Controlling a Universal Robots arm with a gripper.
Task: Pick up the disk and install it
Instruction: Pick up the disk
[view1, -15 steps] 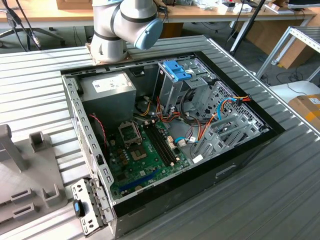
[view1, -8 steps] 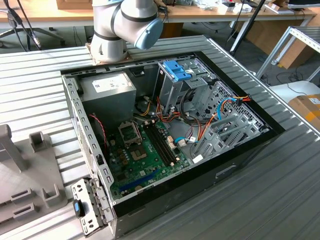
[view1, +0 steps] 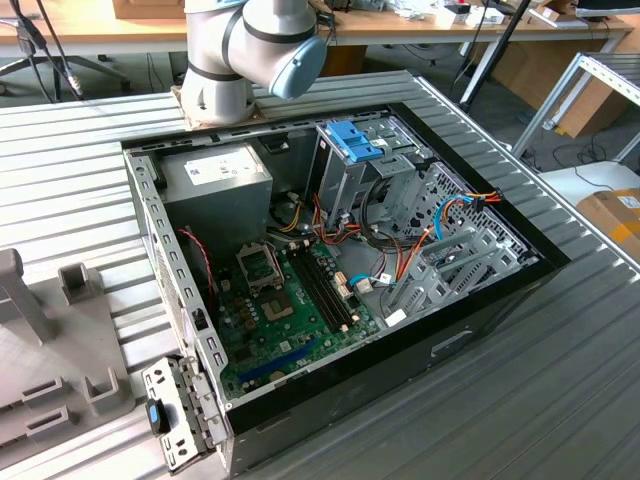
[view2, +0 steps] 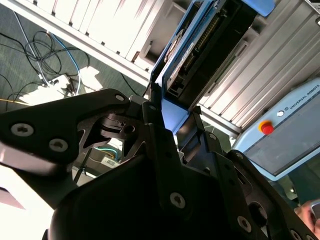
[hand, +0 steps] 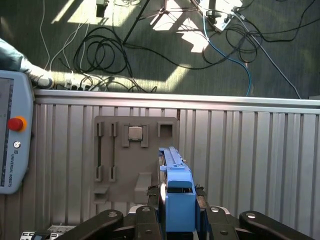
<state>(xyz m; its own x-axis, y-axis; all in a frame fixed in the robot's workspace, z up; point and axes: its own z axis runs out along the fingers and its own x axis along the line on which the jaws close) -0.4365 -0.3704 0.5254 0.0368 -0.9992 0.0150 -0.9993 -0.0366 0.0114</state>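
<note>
While one hand (hand: 179, 212) clamps it, one disk (hand: 177, 186) juts.

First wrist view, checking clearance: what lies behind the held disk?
The ribbed metal table and a grey fixture plate carrying a square chip. The disk, clamped between the fingers, covers one corner of the plate.
</note>
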